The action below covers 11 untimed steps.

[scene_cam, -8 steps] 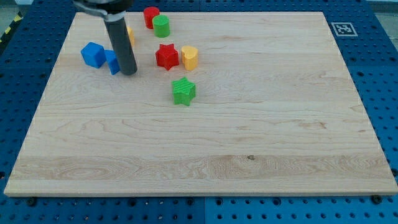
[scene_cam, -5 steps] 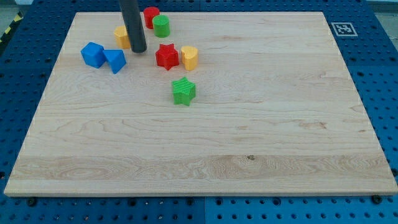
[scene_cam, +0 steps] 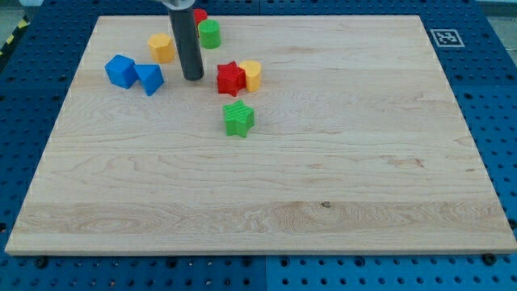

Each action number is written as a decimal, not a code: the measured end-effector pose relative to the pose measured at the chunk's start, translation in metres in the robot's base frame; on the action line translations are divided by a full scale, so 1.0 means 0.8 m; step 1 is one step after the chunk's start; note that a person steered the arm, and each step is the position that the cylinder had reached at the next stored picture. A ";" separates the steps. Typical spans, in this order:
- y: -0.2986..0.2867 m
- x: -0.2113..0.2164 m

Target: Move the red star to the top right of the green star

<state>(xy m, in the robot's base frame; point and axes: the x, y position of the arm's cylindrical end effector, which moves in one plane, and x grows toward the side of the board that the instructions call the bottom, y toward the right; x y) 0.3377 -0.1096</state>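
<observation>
My tip [scene_cam: 193, 78] bare rod, nothing to pinch; stood just left of red star [scene_cam: 230, 78]; red star lay above green star [scene_cam: 238, 119], touching yellow block [scene_cam: 250, 74]; push toward view's right likely needed.

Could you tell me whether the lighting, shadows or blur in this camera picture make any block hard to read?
Camera view: lighting is even and soft, with faint shadows under the blocks and no strong glare on the wooden board. The red star, green star and my tip are sharp; the rod's top is cropped by the view's top edge, and the rod partly hides a red block.
</observation>
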 end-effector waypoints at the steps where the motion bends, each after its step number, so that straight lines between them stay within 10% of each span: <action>1: 0.025 -0.019; 11: 0.052 0.084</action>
<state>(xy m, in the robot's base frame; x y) 0.4052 -0.0680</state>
